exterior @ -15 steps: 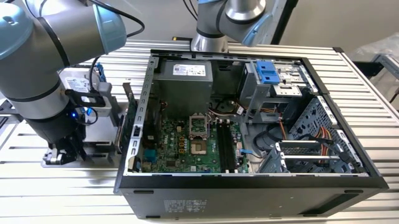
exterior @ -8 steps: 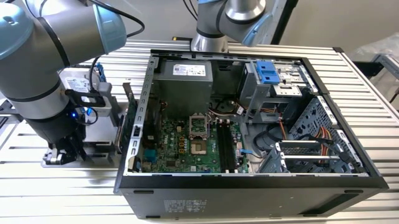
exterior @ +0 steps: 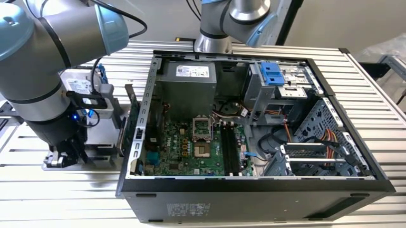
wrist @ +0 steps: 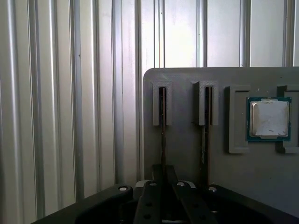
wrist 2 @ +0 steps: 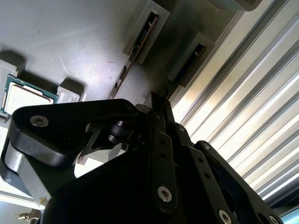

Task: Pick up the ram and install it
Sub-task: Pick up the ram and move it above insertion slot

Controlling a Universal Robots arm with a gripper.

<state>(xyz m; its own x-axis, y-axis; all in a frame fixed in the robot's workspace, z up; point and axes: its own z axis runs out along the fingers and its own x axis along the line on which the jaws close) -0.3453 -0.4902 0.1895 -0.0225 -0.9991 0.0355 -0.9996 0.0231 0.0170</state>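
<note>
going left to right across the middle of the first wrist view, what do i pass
ribbed metal table → bare edge of the grey tray → first ram stick standing on edge in its slot → second ram stick in the next slot → square processor chip

The arm [exterior: 44, 61] takes up the upper left of the exterior view. Its grey and pale-blue joints bend over and run down into a black wrist section [exterior: 60, 128] that points straight down. The gripper [exterior: 62, 157] hangs at the lower left of that frame. A further grey and blue joint [exterior: 238, 16] stands at the top centre. In both wrist views the gripper's black bolted linkage [wrist: 154, 205] narrows towards its tip.
</note>
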